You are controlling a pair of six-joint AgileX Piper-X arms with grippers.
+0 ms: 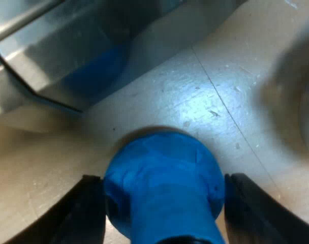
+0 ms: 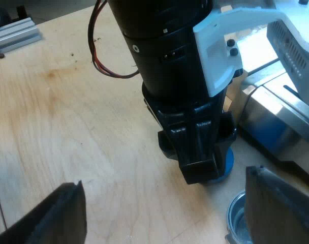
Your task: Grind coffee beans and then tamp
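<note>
Spreading beneath everything is the wooden table, its pale boards bare around the blue tamper. The espresso machine comes next in bulk. Its brushed metal base stands just beside the tamper, and a blue reflection of the tamper shows on its side wall. In the right wrist view the left arm reaches down over the tamper, whose blue base shows below the arm's black fingers, near the machine's metal base.

The left gripper is open around the tamper. Its two black fingers stand at opposite flanks of the blue handle, with a gap showing on either side. The tamper stands upright with its base down at the tabletop. Whether it rests on the wood or hangs just clear of it cannot be told.

The right gripper hovers near the tamper, released and spread wide. Its fingers are far apart, holding nothing and touching nothing.

The round rim of the metal holder lies on the table near the tamper, apart from it and close by one of the right gripper's fingers. An aluminium rail lies well apart from the tamper.
</note>
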